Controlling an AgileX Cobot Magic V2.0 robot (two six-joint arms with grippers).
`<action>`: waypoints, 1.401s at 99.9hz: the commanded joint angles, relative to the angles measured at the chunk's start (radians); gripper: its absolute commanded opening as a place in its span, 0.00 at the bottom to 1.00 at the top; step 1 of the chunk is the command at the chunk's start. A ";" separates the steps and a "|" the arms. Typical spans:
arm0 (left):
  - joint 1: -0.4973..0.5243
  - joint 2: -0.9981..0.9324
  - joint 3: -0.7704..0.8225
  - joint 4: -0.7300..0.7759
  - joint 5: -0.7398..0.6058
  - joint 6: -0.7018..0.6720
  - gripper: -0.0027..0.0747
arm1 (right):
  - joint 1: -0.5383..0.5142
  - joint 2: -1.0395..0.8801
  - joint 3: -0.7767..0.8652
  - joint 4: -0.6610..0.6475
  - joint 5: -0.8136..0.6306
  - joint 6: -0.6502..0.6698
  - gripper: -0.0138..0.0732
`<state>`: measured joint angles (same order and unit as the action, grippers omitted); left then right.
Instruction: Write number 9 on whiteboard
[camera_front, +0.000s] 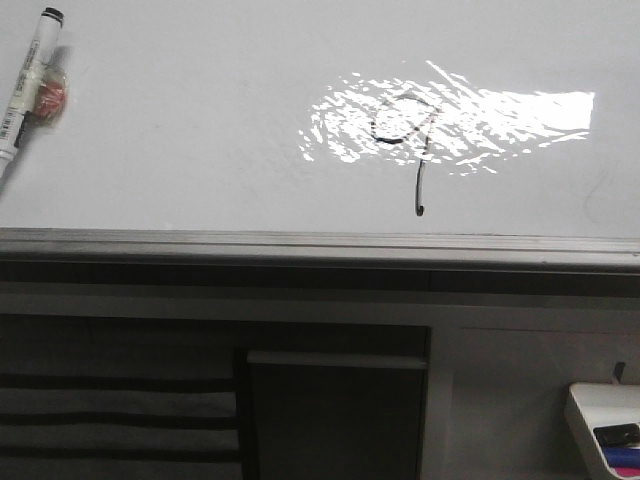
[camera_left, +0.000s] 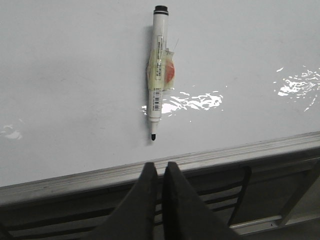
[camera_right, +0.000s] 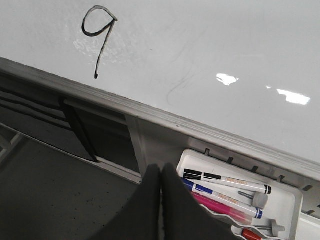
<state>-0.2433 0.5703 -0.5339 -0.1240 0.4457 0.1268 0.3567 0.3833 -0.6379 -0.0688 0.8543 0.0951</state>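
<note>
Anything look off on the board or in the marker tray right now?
Yes: a black marker lies uncapped on the whiteboard, tape and a reddish lump around its barrel, away from the tray. The number 9 looks complete.

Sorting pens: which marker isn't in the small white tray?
The white marker with tape and an orange patch, stuck alone on the glossy whiteboard; the others lie in the tray.

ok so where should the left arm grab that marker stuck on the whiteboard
Best on the bare white barrel of the marker, between its black end cap and the taped lump at mid-length. It lies flat against the whiteboard, so come straight at the board face and close the left gripper fingers across the barrel's width; they look shut now.
</note>
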 joint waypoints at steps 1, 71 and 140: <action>0.001 0.002 -0.025 -0.016 -0.066 -0.002 0.01 | -0.006 0.005 -0.023 -0.019 -0.062 -0.009 0.08; 0.049 -0.375 0.276 -0.004 -0.256 -0.002 0.01 | -0.006 0.005 -0.023 -0.019 -0.062 -0.009 0.08; 0.097 -0.603 0.557 -0.028 -0.446 -0.004 0.01 | -0.006 0.005 -0.023 -0.019 -0.062 -0.009 0.08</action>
<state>-0.1491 -0.0064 -0.0066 -0.1410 0.0801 0.1284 0.3567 0.3833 -0.6379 -0.0745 0.8581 0.0951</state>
